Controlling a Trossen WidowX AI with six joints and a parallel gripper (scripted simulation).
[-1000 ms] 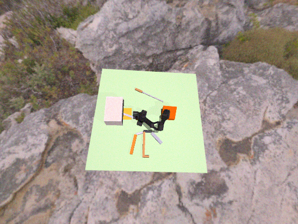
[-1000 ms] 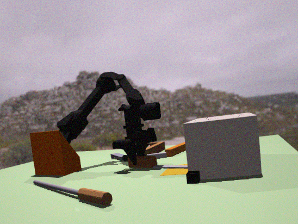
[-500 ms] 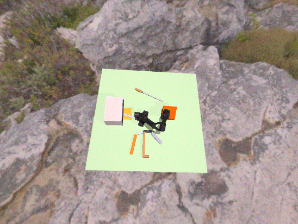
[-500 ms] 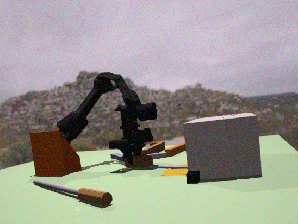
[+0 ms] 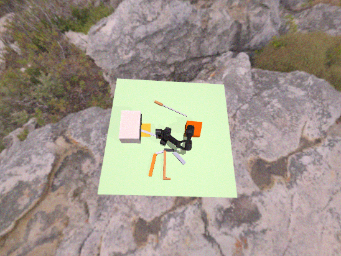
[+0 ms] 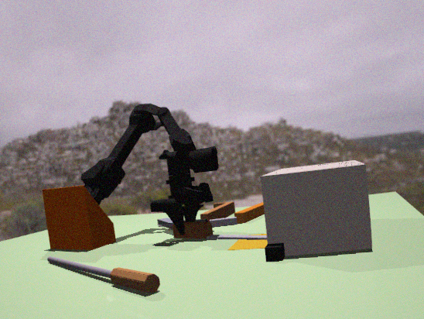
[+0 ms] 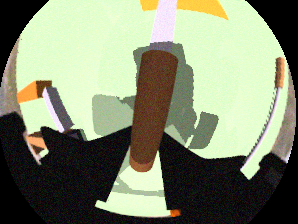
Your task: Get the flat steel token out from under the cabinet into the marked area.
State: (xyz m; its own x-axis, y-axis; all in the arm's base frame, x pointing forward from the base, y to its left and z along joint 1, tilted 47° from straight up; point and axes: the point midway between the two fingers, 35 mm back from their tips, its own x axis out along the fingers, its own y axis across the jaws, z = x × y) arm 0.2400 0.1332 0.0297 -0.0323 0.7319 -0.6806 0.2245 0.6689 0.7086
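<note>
My gripper (image 5: 158,134) (image 6: 186,228) (image 7: 147,131) is shut on the brown handle (image 6: 199,231) (image 7: 155,95) of a tool, low over the table. The tool's flat pale blade (image 5: 148,133) (image 6: 241,237) (image 7: 164,22) reaches across the yellow marked area (image 5: 146,126) (image 6: 247,245) (image 7: 200,7) to the cabinet's front. Its far end is hidden. The white cabinet (image 5: 130,124) (image 6: 317,209) stands just beyond the marked area. The vent slots cannot be made out, and the steel token is not visible in any view.
A thin rod tool with a brown handle (image 5: 158,102) (image 6: 135,280) (image 7: 280,74) lies to one side. On the other lie an orange bar (image 5: 152,164), a brown hooked bar (image 5: 164,164) and a grey flat piece (image 5: 179,158). An orange block (image 5: 197,128) (image 6: 70,218) stands at the arm's base.
</note>
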